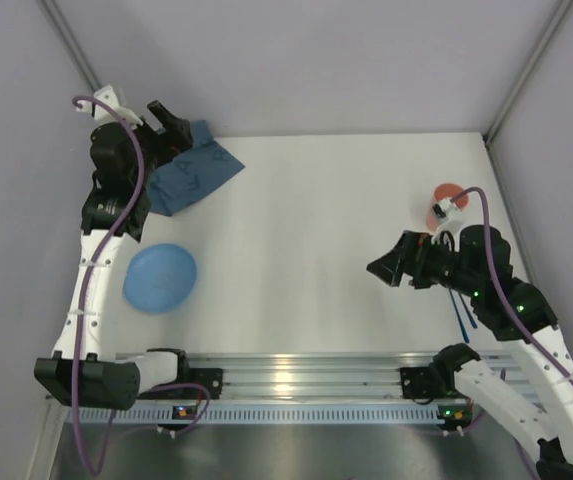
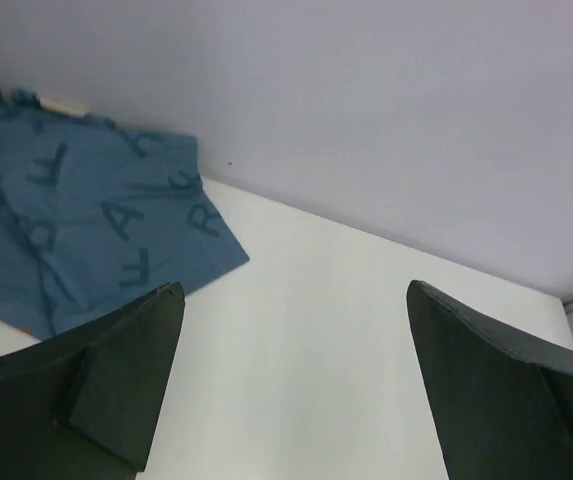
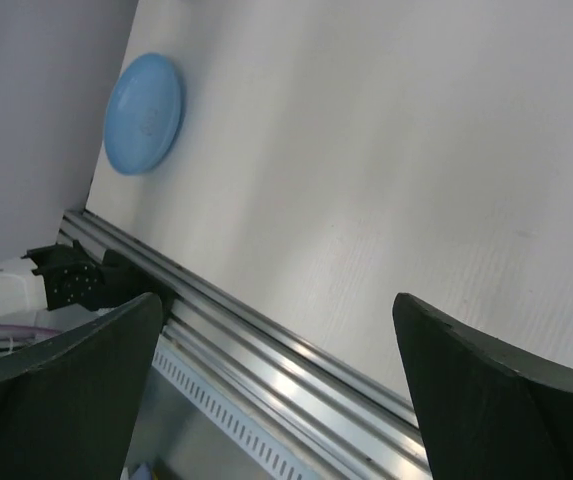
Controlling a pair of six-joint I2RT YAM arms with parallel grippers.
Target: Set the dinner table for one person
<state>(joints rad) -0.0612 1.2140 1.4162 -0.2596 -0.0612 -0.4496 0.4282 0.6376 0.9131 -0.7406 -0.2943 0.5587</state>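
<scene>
Letters A, F and R are read on the blue cloth mat [image 2: 96, 220], ahead-left of the left jaws, which are held apart. The white matte table [image 2: 316, 350] is spread beneath both arms. The right jaws are parted too. Grey walls [image 2: 366, 100] are seen beyond.

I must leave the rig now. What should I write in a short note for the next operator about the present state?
The left tool is open and empty, at the far left corner by the blue cloth mat, which lies rumpled.
The right tool is open and empty, above the bare dinner table.
The blue plate is near the left edge. An orange round item and two thin blue items are on the right, partly hidden.
Done: nothing is arranged yet.
Left: probably spread the mat, then place everything.
</scene>
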